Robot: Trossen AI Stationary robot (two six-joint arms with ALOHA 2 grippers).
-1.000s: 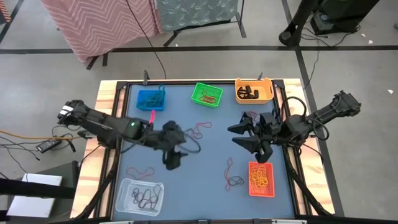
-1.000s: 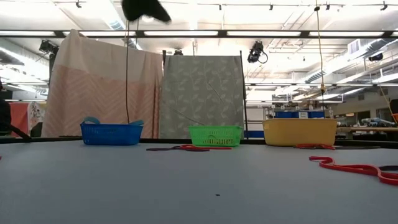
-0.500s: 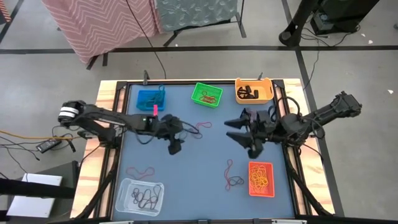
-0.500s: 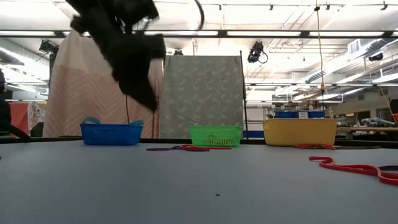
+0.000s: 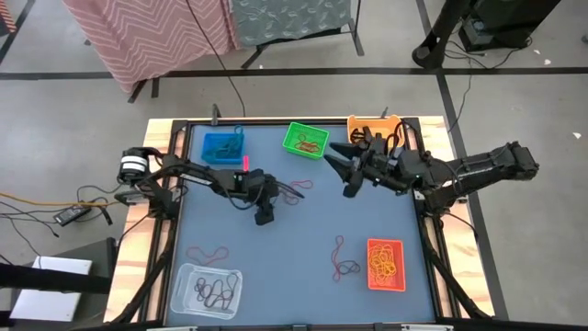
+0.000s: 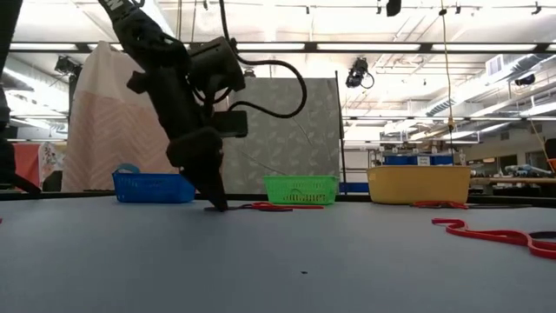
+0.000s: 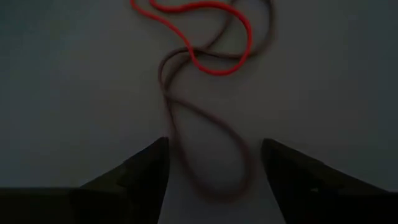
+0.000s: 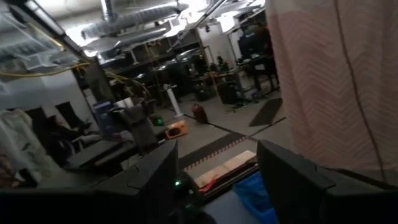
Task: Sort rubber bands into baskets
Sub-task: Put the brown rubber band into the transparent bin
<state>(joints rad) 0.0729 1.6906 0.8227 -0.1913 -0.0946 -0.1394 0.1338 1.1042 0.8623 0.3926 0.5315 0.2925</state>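
Note:
My left gripper [image 5: 265, 217] points down at the blue mat with its fingers open. In the left wrist view [image 7: 214, 168] they stand on either side of a dark brown rubber band's loop [image 7: 211, 149], which lies flat on the mat, tangled with a red band [image 7: 211, 37]. In the low view its tips [image 6: 217, 204] are at the mat. My right gripper [image 5: 342, 170] is open and empty in the air between the green basket [image 5: 306, 140] and the yellow-orange basket [image 5: 377, 133]. The blue basket [image 5: 223, 147] stands at the far left.
A red-orange basket [image 5: 386, 264] with bands stands near right and a clear basket [image 5: 208, 288] with dark bands near left. Loose bands lie on the mat at the near left [image 5: 209, 252] and the near middle [image 5: 342, 262]. A red band [image 6: 486, 235] lies close to the low camera.
My left gripper has come down to the mat and gone a little toward the far edge and the right, onto the red and brown bands. My right gripper has gone from beside the red-orange basket toward the far edge and the left, staying open.

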